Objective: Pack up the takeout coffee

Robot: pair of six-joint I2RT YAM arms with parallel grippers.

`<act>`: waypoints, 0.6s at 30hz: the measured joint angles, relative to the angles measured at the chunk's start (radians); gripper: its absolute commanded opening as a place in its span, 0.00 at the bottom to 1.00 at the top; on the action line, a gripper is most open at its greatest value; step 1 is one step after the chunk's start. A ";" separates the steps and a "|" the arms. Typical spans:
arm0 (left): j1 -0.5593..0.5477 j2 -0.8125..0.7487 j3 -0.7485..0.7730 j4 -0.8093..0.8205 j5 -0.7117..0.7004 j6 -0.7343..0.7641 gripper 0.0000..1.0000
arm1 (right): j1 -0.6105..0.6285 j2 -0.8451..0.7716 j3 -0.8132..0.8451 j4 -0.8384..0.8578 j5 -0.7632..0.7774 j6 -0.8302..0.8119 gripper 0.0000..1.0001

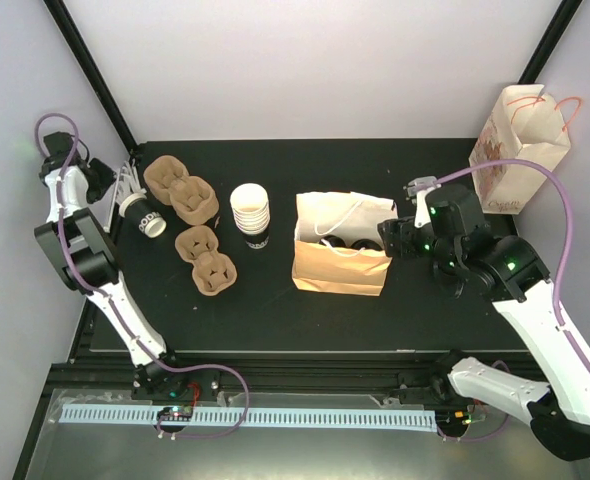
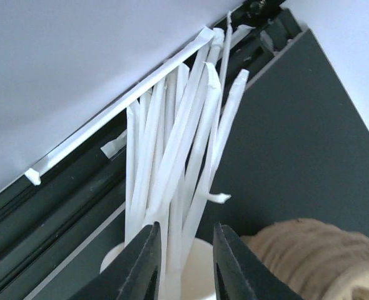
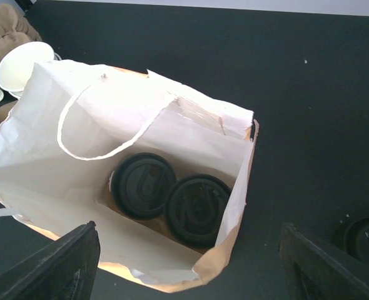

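Observation:
Two takeout coffee cups with black lids stand side by side inside the open brown paper bag; only their lids show from above. My right gripper hangs open and empty over the bag's right edge, fingers spread wide. At the far left my left gripper is at a bundle of paper-wrapped straws sticking out of a tipped white cup. Its jaws are narrow, with a few straws between them. The left finger touches them; a gap remains at the right finger.
Brown pulp carriers lie left of centre, next to a stack of white cups. A patterned gift bag stands at the back right. A round black thing lies on the mat right of the brown bag.

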 measured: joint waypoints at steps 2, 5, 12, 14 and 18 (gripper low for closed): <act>-0.005 0.055 0.051 -0.010 -0.011 0.008 0.23 | -0.002 0.015 0.007 0.000 -0.009 -0.003 0.81; -0.019 0.104 0.081 -0.008 -0.013 0.012 0.23 | -0.006 0.043 0.027 -0.003 -0.015 -0.009 0.81; -0.043 0.245 0.174 -0.010 0.006 0.007 0.20 | -0.011 0.065 0.072 -0.008 -0.019 -0.012 0.80; -0.047 0.259 0.175 -0.023 0.010 0.005 0.20 | -0.011 0.067 0.084 -0.007 -0.020 -0.011 0.80; -0.050 0.251 0.136 -0.023 0.016 -0.008 0.20 | -0.011 0.067 0.095 -0.007 -0.025 -0.006 0.80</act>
